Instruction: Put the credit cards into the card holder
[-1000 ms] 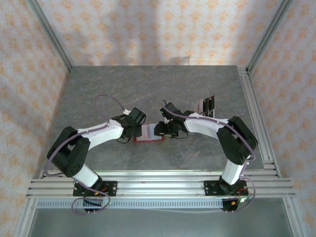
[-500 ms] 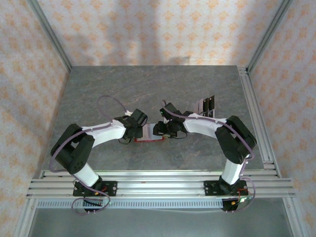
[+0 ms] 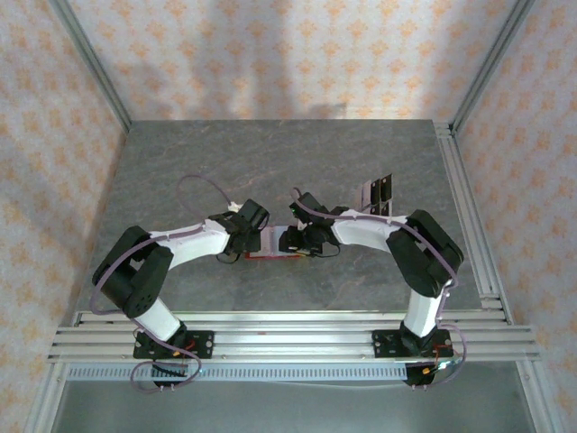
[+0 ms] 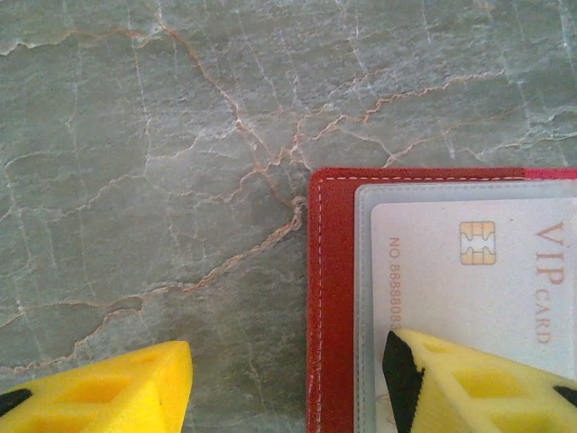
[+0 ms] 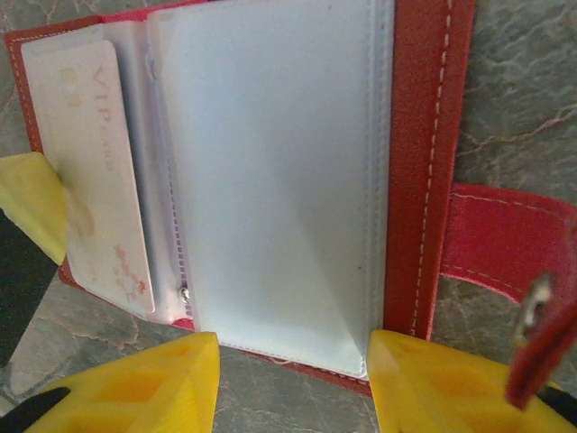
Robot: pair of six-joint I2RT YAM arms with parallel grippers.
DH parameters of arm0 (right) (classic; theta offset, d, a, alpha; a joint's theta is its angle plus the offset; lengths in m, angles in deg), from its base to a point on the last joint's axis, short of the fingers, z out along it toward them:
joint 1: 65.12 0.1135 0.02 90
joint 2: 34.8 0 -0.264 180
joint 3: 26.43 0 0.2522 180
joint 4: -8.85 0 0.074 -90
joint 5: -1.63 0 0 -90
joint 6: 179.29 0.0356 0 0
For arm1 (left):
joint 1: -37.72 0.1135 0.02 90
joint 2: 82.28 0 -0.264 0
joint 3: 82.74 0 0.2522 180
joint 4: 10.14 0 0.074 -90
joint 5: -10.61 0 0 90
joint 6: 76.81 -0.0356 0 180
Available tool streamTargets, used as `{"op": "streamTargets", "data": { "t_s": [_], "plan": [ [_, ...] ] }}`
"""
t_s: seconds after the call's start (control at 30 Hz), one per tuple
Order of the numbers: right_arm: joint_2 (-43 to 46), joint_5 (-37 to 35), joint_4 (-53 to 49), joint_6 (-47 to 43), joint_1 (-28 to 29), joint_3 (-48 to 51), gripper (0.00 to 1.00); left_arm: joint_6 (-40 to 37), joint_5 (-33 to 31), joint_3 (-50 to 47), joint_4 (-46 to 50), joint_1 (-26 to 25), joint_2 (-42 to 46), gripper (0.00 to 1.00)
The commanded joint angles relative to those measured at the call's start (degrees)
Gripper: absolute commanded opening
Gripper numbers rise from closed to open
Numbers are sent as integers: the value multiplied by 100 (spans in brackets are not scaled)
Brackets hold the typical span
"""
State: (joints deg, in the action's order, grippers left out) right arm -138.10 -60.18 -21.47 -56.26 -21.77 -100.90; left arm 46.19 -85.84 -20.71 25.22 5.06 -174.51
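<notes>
The red card holder (image 3: 270, 247) lies open on the table between my two grippers. In the left wrist view its left red border (image 4: 329, 298) sits between the open jaws of my left gripper (image 4: 287, 383). The right fingertip (image 4: 451, 379) rests on a clear sleeve holding a pale VIP card (image 4: 478, 262). My right gripper (image 5: 293, 383) is open astride the near edge of the empty clear sleeves (image 5: 279, 180), with nothing pinched. The snap tab (image 5: 505, 244) sticks out to the right. Dark credit cards (image 3: 379, 190) lie at the back right, away from both grippers.
The grey marble table (image 3: 270, 162) stretches free behind the holder and to the left. Aluminium rails (image 3: 469, 207) run along the right side and the near edge. Patterned walls enclose the workspace.
The left arm has dipped slightly, bringing its gripper closer onto the holder. The right gripper has also dipped slightly. Both jaws keep the same opening.
</notes>
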Motion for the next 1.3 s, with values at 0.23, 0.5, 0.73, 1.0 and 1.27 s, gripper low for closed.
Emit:
{"op": "streamTargets", "data": {
  "t_s": [0.23, 0.5, 0.73, 1.0, 1.27],
  "plan": [
    [-205, 141, 221, 144, 56, -173, 47, 50, -106, -158, 10, -74, -109, 60],
    [-392, 283, 395, 220, 59, -373, 47, 76, -88, -180, -11, -91, -101, 60],
    [-498, 455, 634, 355, 58, -521, 47, 92, -76, -179, -16, -109, -102, 60],
    [-160, 408, 778, 514, 57, -402, 47, 95, -84, -196, -6, -117, -31, 60],
    [235, 407, 891, 652, 56, -274, 46, 94, -71, -204, -2, -126, -32, 59]
  ]
}}
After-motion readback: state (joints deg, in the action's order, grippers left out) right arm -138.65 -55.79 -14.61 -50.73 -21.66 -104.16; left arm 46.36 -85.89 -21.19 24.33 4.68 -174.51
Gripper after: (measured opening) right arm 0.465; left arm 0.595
